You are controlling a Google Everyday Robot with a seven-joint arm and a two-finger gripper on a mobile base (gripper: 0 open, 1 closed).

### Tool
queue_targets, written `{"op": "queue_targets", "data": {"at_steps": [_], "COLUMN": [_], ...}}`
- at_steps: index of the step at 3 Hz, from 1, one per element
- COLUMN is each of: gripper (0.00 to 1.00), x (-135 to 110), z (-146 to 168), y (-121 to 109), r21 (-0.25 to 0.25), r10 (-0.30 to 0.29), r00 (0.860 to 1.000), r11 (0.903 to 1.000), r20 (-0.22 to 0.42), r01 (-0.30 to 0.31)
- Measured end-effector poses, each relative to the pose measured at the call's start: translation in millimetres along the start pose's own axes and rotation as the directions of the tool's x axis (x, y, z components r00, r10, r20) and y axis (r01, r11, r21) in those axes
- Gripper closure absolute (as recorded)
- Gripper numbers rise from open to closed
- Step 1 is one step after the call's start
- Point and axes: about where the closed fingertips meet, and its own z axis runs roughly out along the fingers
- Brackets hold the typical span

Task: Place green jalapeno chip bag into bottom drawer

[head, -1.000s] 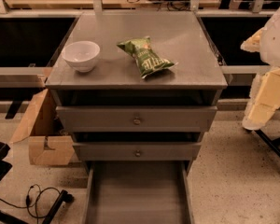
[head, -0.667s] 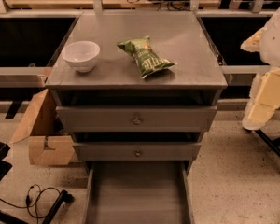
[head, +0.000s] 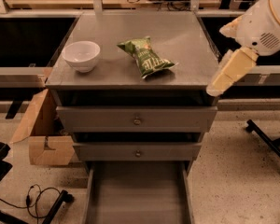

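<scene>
Now the pincer (head: 224, 78) has neared the cabinet's (head: 177, 31) edge; it is open; green jalapeno chip bag (head: 147, 57) unmoved.

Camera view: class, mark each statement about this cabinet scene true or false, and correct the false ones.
1. The green jalapeno chip bag lies on the cabinet top. True.
2. The bottom drawer is shut. False: it is pulled open, and the bag is not in it.
3. The white bowl stands left of the bag in the picture. True.
4. The pincer holds the bag. False: it hangs by the cabinet's right edge, apart from the bag.
5. The cardboard box sits right of the cabinet. False: it sits on the left.
</scene>
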Motion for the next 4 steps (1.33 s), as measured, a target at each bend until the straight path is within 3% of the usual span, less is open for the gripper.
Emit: {"op": "queue_targets", "data": {"at_steps": [1,2,3,4], "gripper": [0.00,0.00,0.00,0.00], "x": [-36,-63,-83,-100], "z": [43,96,144,186], "y": [-35,-72,-108,-132], "r21": [-0.007,0.008,0.031,0.037], "r10": [0.036,0.077,0.102,0.125], "r00": [0.981,0.954,0.953,0.965], "r11": [0.9994,0.9965,0.9927,0.9898], "r20": [0.190,0.288,0.287,0.232], "r01": [-0.035,-0.083,-0.116,-0.137]}}
